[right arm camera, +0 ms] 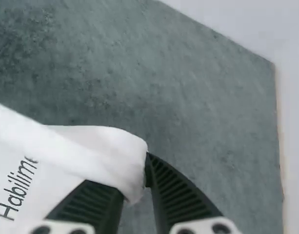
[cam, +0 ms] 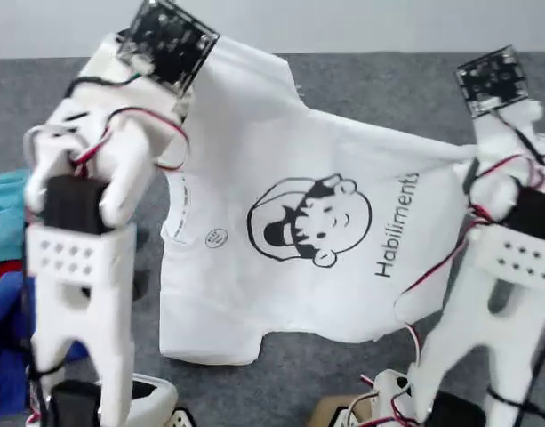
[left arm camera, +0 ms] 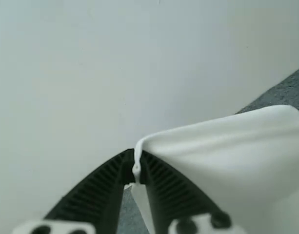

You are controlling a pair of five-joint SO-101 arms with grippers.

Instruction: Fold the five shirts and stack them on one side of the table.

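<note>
Left claw [left arm camera: 135, 163], right claw [right arm camera: 139, 176], both pinching 1 white shirt [cam: 294, 133]

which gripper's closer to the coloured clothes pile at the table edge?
Left. The left gripper pinches the white shirt on the side where the clothes pile lies; the right gripper pinches the shirt's opposite edge, near the lettering, across the shirt from the pile.

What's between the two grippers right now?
The white shirt spans the stretch from the left gripper to the right gripper, each pinching an edge; the high view shows it.
</note>
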